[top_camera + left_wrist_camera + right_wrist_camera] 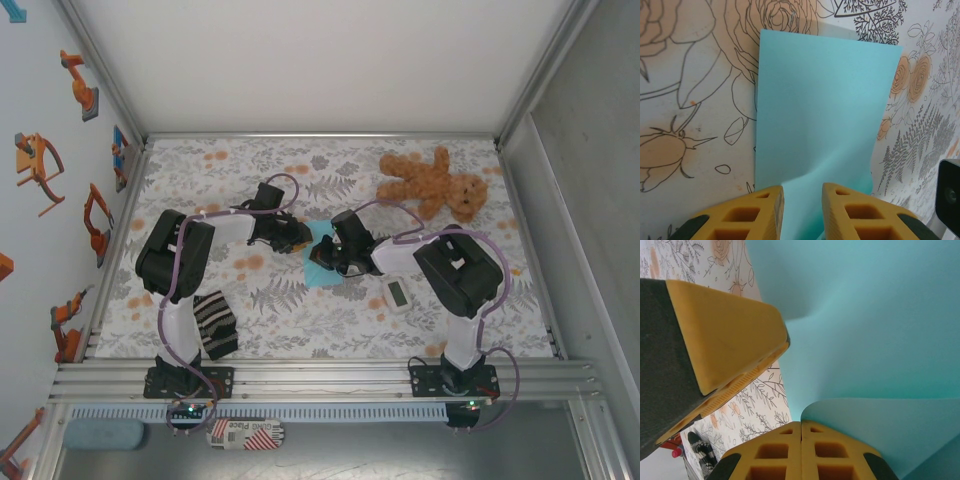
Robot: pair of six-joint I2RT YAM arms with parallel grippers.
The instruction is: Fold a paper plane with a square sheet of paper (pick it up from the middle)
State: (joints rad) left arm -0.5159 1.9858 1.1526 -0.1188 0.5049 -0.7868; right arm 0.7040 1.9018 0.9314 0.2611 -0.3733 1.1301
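Observation:
The square sheet of paper [322, 264] is light blue and lies mid-table between both grippers. In the left wrist view the sheet [825, 100] looks like a flat rectangle with a soft ridge running toward my left gripper [802, 200]. That gripper's jaws stand apart astride the ridge. My left gripper [300, 238] sits at the sheet's left edge, and one of its fingers [730, 330] rests by the paper [880, 315]. My right gripper [801, 427] is shut, and a curled flap of the sheet rises from its tips. In the top view the right gripper [338, 258] is over the sheet. The paper plane is out of view.
A brown teddy bear [435, 183] lies at the back right. A small white gadget [396, 294] sits just right of the sheet, near the right arm. A black-and-cream striped cloth [214, 324] lies by the left arm's base. Metal frame rails border the floral table [300, 320].

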